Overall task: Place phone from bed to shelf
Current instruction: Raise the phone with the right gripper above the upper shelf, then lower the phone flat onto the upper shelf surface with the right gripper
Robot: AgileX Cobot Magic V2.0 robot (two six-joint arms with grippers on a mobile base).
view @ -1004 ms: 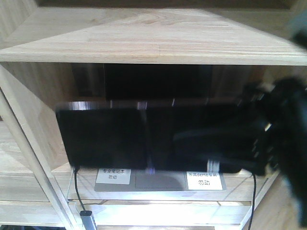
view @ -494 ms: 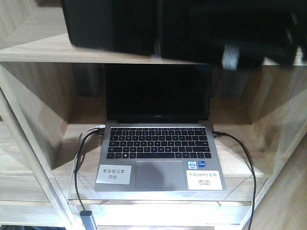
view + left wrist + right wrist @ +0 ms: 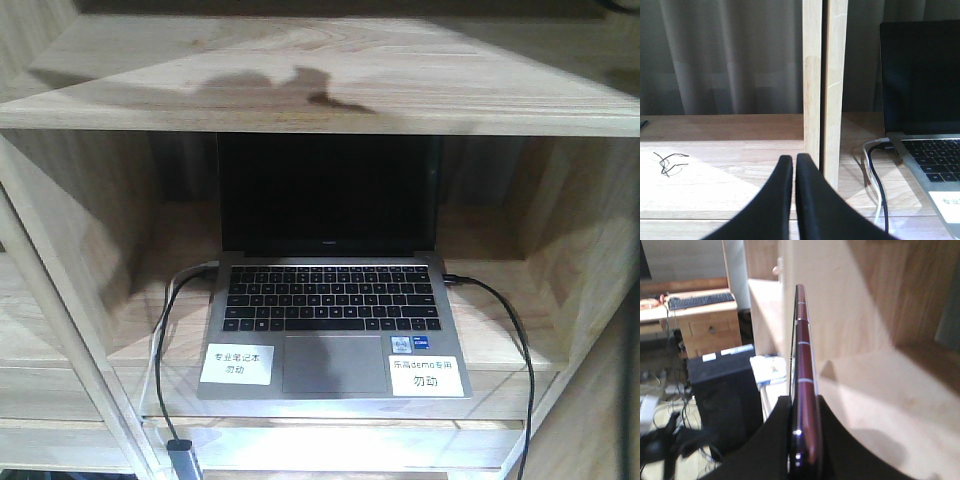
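— Closest to us, what's the right end effector point(image 3: 801, 440) doing?

— Clamped on the phone point(image 3: 804, 390), edge-on, its pinkish rim running up from between the black fingers. Just past it there's a pale board of the shelf point(image 3: 880, 385), with a shadow lying on it.

— And the left end effector point(image 3: 793, 172)?

— Pressed shut on nothing, low in front of a wooden upright point(image 3: 824, 90), out of the way.

— So how should the phone go down?

— I'd say tip it flat first, then lower until its back meets the bare board before the fingers let go. Dropped on its edge it would likely topple.

— Further in?

— The laptop point(image 3: 334, 300) sits open in the compartment below, cables point(image 3: 505, 310) trailing off both sides. Best keep the phone well clear of those
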